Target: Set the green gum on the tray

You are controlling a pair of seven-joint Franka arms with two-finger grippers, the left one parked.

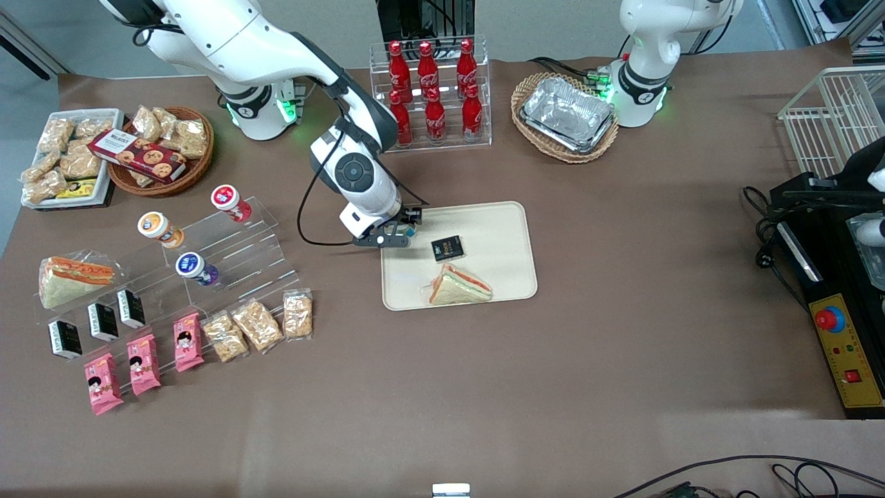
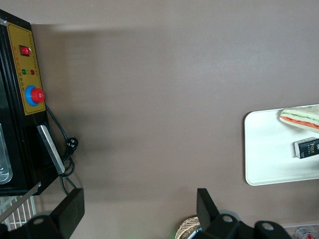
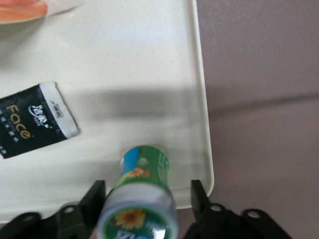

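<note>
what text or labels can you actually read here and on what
"Face": black packet on the tray.
Coca-Cola script: red bottles in the clear rack.
Green gum between the gripper's open fingers: sunflower picture, print unreadable.
Other snack labels: too small.

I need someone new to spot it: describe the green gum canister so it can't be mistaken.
Start at the large cream-beige plastic tray mid-table. The end effector hangs open over its corner nearest the working arm, the small green-lidded gum canister between its fingers. Unlike the red-, orange- and purple-lidded canisters on the clear stepped stand, its lid shows a yellow flower.
</note>
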